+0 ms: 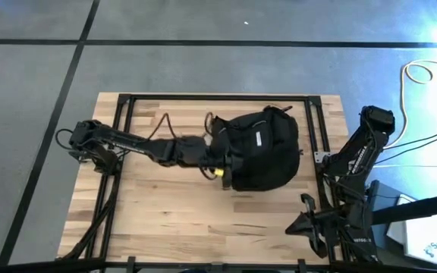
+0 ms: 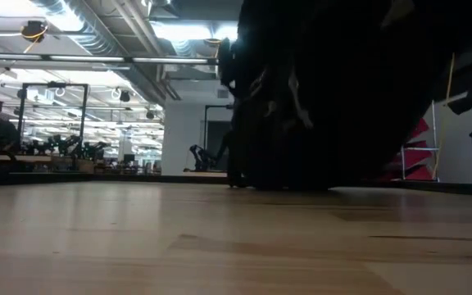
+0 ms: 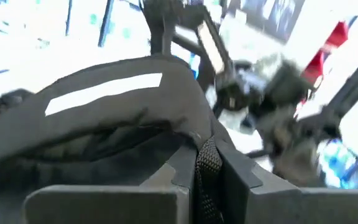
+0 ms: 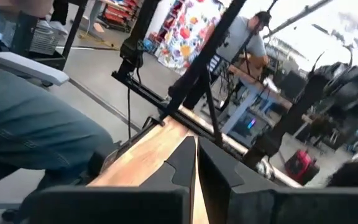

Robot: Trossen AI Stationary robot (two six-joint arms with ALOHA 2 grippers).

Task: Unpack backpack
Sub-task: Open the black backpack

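Observation:
The black backpack [image 1: 262,150] stands right of the table's middle. It fills the upper right of the low view [image 2: 342,90], with its bottom on the wood. A light-grey stripe [image 3: 104,93] shows on its fabric. My left gripper [image 1: 222,161] reaches in from the table's left to the backpack's left side and is shut on a strap. My right gripper [image 4: 196,163] is shut with nothing between its fingers. Its arm [image 1: 340,216] is folded at the table's near right corner, away from the backpack. My left gripper pinches a black webbing strap [image 3: 207,165] of the backpack between its two fingers. The fingers come in level from the table's left. The strap runs up out of the fingers to the backpack's fabric. The backpack's bottom [image 2: 277,185] stays on the table.
A black metal frame [image 1: 203,97] borders the table, with cables along the left. Bare wood [image 1: 196,220] lies toward the near edge. A seated person's leg [image 4: 36,137] is close beside the table, and other people show in the room beyond.

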